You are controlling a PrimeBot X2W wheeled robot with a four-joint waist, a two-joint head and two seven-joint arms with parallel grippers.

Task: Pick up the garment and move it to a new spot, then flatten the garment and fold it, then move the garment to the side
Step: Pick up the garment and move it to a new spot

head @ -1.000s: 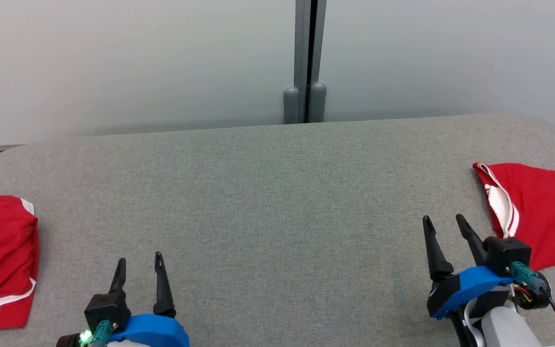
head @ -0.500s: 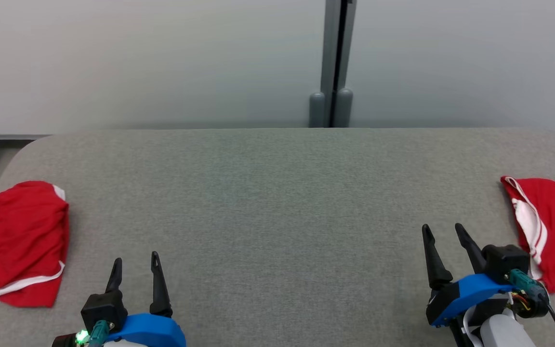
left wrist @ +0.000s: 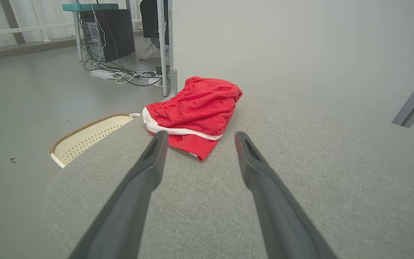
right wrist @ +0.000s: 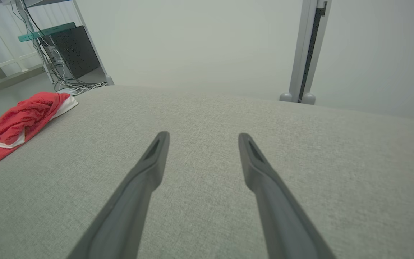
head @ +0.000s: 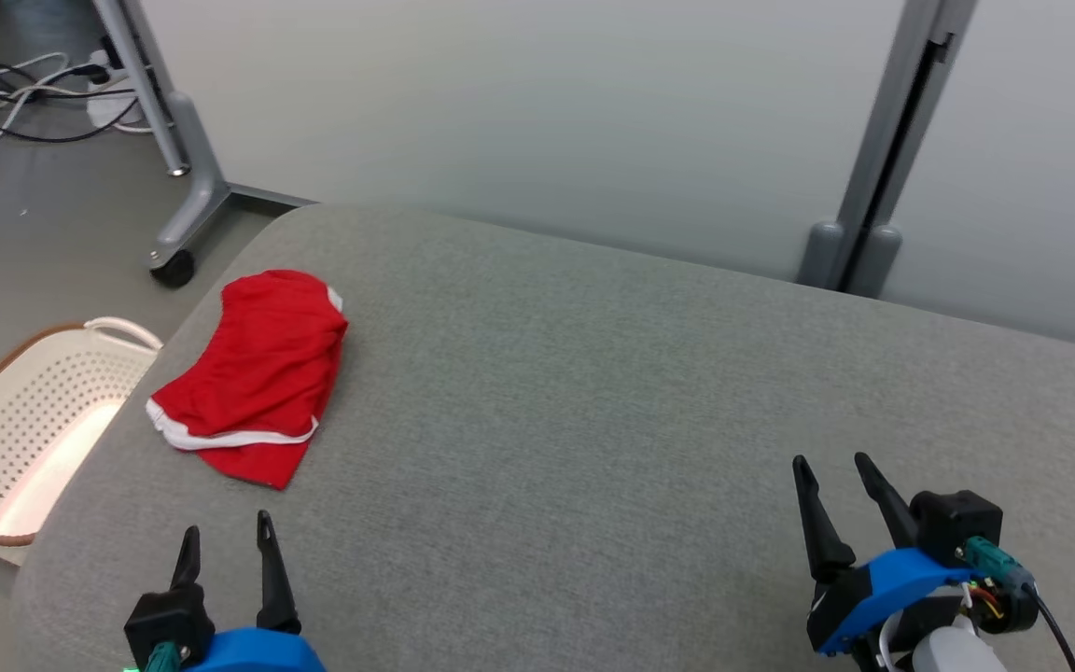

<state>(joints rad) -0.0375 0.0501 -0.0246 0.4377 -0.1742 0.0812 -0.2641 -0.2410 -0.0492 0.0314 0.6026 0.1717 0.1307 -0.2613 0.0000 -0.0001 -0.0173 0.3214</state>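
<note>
Two splayed, empty: left end effector, right end effector; red garment bunched on grey table.

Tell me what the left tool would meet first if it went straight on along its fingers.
Probably the red garment, which lies dead ahead of the left tool on the grey table; depth is hard to judge.

Your head camera is looking forward and down from behind the left gripper and right gripper. Each wrist camera is looking low along its own fingers, skimming close over the grey table. All three views are sharing the red garment, which is lying just ahead of the left gripper and well off to the right gripper's left.
</note>
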